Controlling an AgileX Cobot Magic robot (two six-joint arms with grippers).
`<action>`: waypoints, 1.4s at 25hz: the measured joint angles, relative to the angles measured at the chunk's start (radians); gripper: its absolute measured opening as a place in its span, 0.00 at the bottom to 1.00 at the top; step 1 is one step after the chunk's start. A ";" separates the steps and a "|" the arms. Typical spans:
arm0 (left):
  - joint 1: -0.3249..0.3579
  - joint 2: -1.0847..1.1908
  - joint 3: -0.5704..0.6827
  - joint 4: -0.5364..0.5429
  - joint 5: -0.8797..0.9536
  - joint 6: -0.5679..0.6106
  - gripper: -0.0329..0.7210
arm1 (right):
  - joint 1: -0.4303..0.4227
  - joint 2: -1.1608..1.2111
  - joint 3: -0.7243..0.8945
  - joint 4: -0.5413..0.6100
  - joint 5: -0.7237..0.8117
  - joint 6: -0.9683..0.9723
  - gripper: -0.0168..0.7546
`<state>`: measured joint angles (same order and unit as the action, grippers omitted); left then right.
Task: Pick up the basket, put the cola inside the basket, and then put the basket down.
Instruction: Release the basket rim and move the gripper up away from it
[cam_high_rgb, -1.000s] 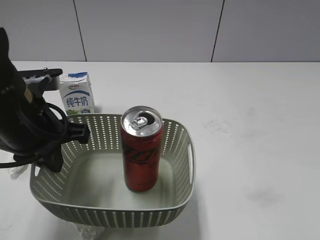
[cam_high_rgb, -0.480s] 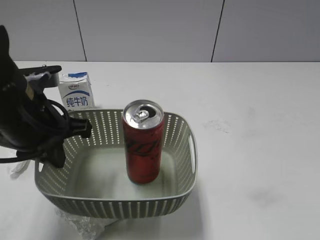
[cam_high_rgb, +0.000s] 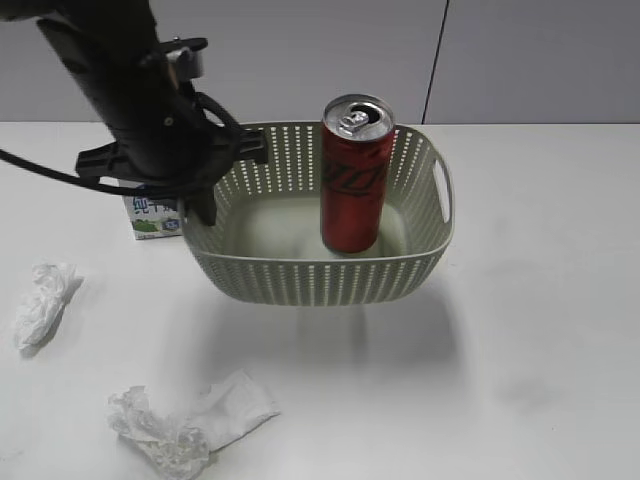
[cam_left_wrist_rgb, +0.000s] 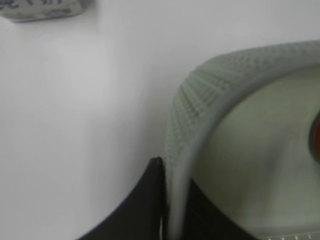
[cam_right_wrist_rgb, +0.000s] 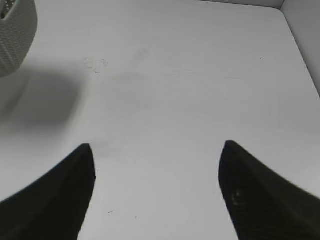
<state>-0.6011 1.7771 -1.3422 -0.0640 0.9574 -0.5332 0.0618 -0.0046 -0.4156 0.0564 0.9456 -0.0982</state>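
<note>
While clamped by the left pincer (cam_left_wrist_rgb: 167, 220) at its rim, held basket (cam_high_rgb: 330, 270) aloft off counter (cam_high_rgb: 520, 330) with cola can (cam_high_rgb: 355, 175) upright inside; kept right pincer (cam_right_wrist_rgb: 157, 165) open, empty.

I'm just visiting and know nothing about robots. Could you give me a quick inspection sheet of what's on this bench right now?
Surface: white table, faint smudges.
Job's things: green basket held above the table, shadow below; red cola can upright inside.
Clutter: milk carton behind the arm; two crumpled tissues.
Grippers: left gripper clamped on the basket's wall; right gripper open, empty over bare table.
Cables: black cable along the left arm.
Surroundings: grey panelled wall.
</note>
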 joint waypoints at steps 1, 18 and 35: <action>0.000 0.033 -0.032 -0.001 0.002 -0.001 0.04 | 0.000 0.000 0.000 0.000 0.000 0.000 0.78; 0.000 0.345 -0.224 -0.005 -0.028 -0.001 0.04 | -0.001 0.000 0.000 0.000 0.000 0.000 0.78; 0.001 0.346 -0.285 -0.004 0.094 0.168 0.82 | -0.001 0.000 0.000 0.000 0.000 0.000 0.78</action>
<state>-0.6003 2.1234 -1.6273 -0.0685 1.0511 -0.3651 0.0606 -0.0046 -0.4156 0.0564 0.9456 -0.0982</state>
